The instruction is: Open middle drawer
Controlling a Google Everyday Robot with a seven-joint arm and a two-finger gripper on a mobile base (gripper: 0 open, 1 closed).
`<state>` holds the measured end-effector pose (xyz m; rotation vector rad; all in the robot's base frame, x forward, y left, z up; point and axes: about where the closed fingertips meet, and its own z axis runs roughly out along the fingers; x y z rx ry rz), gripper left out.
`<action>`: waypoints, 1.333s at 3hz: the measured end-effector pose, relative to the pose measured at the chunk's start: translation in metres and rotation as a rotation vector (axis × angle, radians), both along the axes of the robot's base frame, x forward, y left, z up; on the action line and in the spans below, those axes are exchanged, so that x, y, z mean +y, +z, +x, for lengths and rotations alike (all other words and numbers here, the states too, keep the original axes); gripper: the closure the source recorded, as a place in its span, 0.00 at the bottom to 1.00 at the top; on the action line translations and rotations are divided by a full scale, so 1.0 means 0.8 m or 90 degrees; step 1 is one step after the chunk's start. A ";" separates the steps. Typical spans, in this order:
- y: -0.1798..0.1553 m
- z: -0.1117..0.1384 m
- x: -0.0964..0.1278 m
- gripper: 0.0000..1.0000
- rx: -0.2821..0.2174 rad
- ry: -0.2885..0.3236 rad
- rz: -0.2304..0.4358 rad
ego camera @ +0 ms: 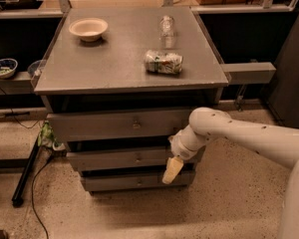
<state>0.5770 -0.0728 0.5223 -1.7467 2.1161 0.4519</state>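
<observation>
The tan gripper (172,169) is hovering right of the grey wooden middle drawer's (109,160) small round knob (138,159), its grip state unreadable. Closing there is risking missing the knob.
</observation>
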 end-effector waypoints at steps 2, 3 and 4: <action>-0.058 0.012 -0.003 0.00 0.030 -0.028 -0.005; -0.071 0.017 0.000 0.00 0.039 -0.028 -0.004; -0.055 0.026 0.003 0.00 0.000 -0.044 -0.001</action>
